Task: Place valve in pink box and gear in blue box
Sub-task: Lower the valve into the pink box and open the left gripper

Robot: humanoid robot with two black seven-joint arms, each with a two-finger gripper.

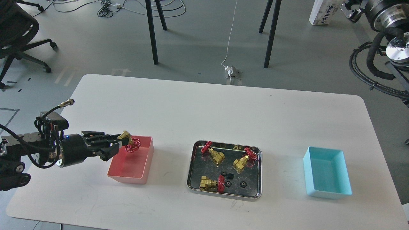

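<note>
My left gripper (pixel 119 142) is shut on a brass valve (pixel 128 142) with a red handwheel and holds it over the far left part of the pink box (pixel 142 174). Three more valves lie in the steel tray (pixel 191 166): one at the far left (pixel 213 154), one at the far right (pixel 243 161), one at the near left (pixel 210 184). Small black gears (pixel 243 184) lie in the tray's near part. The blue box (pixel 329 191) stands empty at the right. My right gripper is partly in view at the top right, with parts of its arm.
A small black blocky piece (pixel 230 176) lies among the gears in the tray. The white table (pixel 204 105) has its near edge just below the boxes. Chair and stool legs stand on the floor behind.
</note>
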